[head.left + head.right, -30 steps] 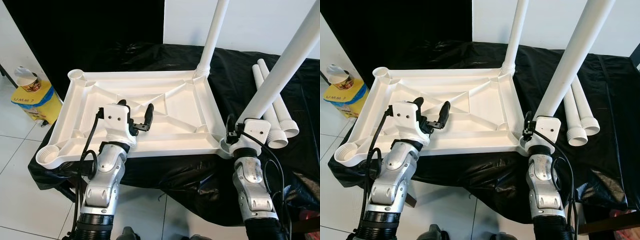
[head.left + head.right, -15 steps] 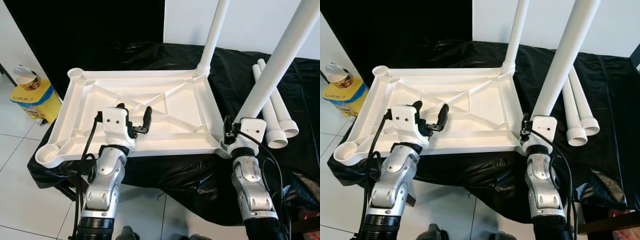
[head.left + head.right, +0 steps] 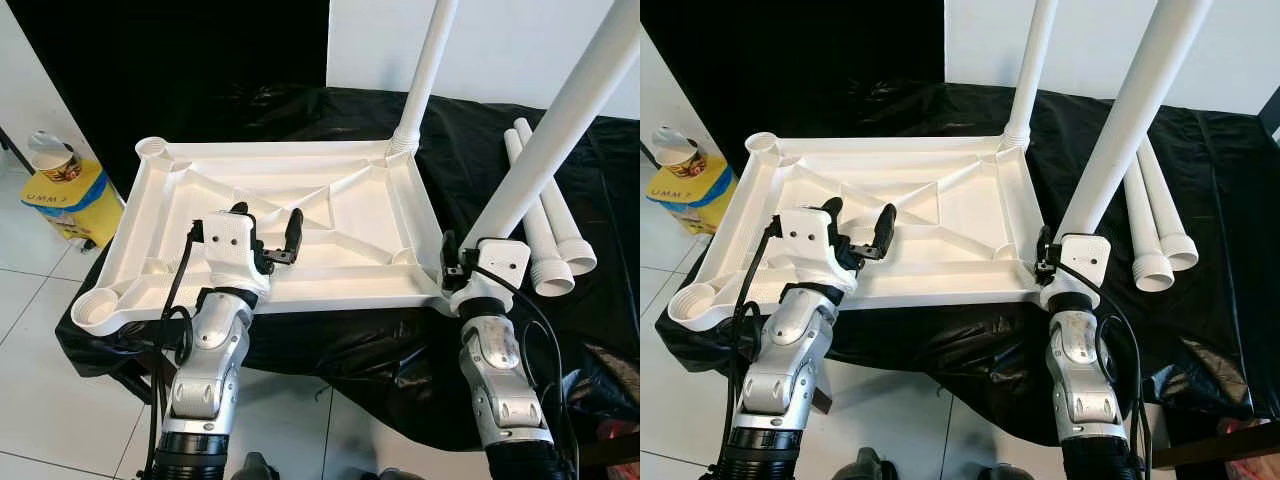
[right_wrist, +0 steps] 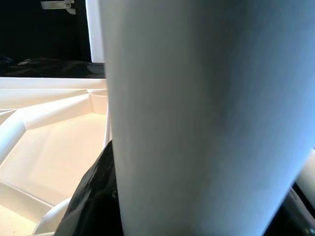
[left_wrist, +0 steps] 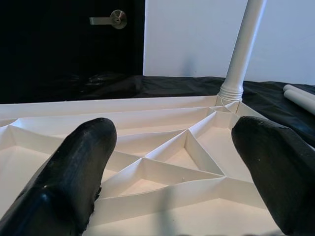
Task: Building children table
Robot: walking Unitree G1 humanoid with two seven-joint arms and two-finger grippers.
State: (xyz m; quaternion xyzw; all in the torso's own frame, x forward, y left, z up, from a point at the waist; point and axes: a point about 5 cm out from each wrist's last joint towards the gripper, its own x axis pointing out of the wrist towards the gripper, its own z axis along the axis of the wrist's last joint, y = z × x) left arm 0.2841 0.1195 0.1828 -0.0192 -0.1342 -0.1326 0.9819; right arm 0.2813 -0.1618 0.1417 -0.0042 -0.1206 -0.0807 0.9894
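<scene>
Yellow box (image 3: 68, 196) on floor: "UMM" legible, rest unclear.

Head stereo downward; wrists close, perhaps.

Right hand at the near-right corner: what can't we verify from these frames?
- Right hand: head views, its wrist housing hides the grip on the tilted leg.
- Near-right socket: whether the leg is seated; hidden by the hand, and in the right wrist view by the leg.
- Both raised legs' tops: cut off by the top edge, head views.
- Left hand: open over the tabletop, holding nothing.
</scene>
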